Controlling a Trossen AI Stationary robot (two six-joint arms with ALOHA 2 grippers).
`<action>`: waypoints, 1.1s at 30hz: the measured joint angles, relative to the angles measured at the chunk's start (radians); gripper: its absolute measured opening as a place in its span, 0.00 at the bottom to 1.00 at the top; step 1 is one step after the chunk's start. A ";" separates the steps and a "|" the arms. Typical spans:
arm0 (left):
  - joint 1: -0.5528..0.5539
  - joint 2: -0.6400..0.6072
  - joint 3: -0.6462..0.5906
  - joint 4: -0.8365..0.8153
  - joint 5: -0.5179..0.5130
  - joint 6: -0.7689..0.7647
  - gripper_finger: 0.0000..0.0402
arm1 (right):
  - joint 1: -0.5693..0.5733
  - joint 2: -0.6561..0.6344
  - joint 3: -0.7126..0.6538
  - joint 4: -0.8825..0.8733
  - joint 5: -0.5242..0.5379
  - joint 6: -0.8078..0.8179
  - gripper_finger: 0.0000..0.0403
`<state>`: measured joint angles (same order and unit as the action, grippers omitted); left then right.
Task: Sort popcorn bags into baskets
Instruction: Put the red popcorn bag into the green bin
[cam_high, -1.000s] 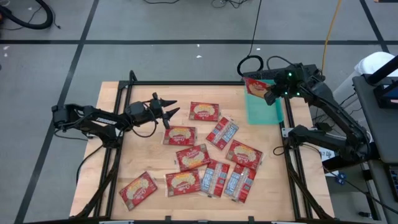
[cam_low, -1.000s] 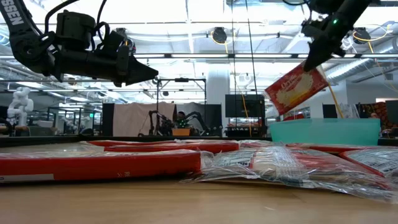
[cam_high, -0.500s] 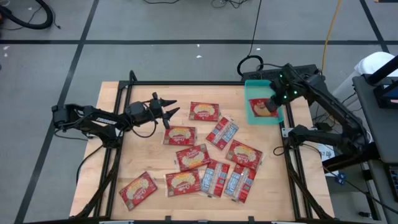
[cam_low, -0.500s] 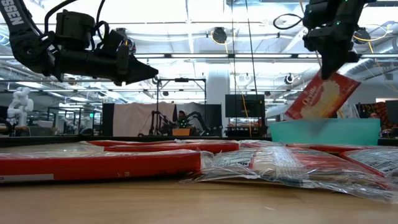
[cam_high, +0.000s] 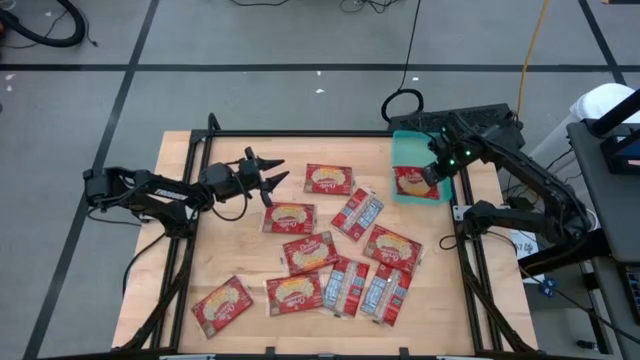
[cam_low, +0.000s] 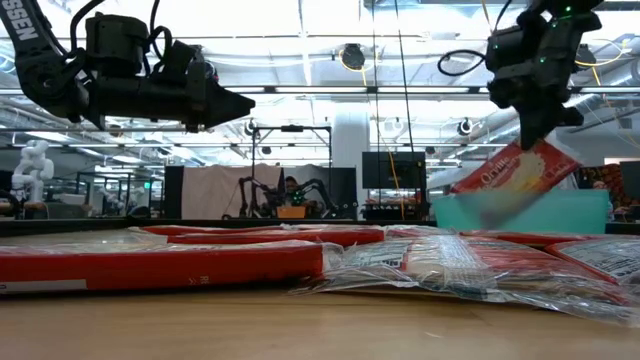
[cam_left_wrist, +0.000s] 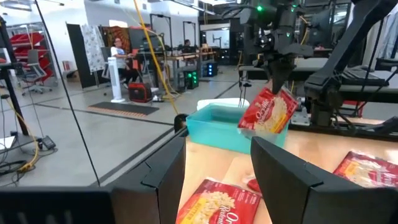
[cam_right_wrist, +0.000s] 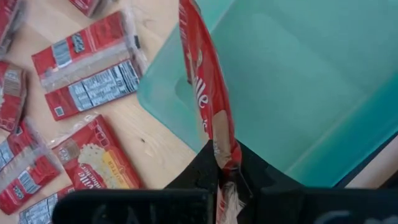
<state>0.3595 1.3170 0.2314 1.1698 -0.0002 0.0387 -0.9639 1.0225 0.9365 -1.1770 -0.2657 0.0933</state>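
High view first: at about nine o'clock on the table the left gripper (cam_high: 268, 175) hangs above the wood with its fingers spread and nothing between them, just beside the nearest popcorn bag (cam_high: 289, 216). I judge it is parked there so that it can drop onto that packet once the other arm is clear. Through the middle, from roughly six to three o'clock, the loose popcorn bags (cam_high: 330, 262) lie flat and partly overlapping, some showing the popcorn picture, some the silvery panel, all waiting to be sorted. At about two o'clock the right gripper (cam_high: 432, 173) is clenched on the edge of one red bag (cam_high: 412, 182), which hangs tilted over the near rim of the teal basket (cam_high: 409, 150). Pinching it by one edge lets the bag dangle and slide in flat; it is not yet let go.
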 joint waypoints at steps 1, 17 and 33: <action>0.000 0.000 0.000 0.000 0.000 -0.003 0.46 | -0.005 0.000 -0.006 0.000 0.002 0.000 0.03; 0.000 0.000 0.000 0.000 0.000 -0.034 0.46 | -0.063 0.000 -0.125 0.084 0.067 -0.040 0.13; 0.000 0.000 0.000 0.001 0.000 -0.017 0.46 | -0.062 0.000 -0.135 0.167 0.275 -0.049 0.47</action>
<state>0.3595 1.3170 0.2314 1.1706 -0.0002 0.0216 -1.0264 1.0225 0.8017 -1.0098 0.0097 0.0441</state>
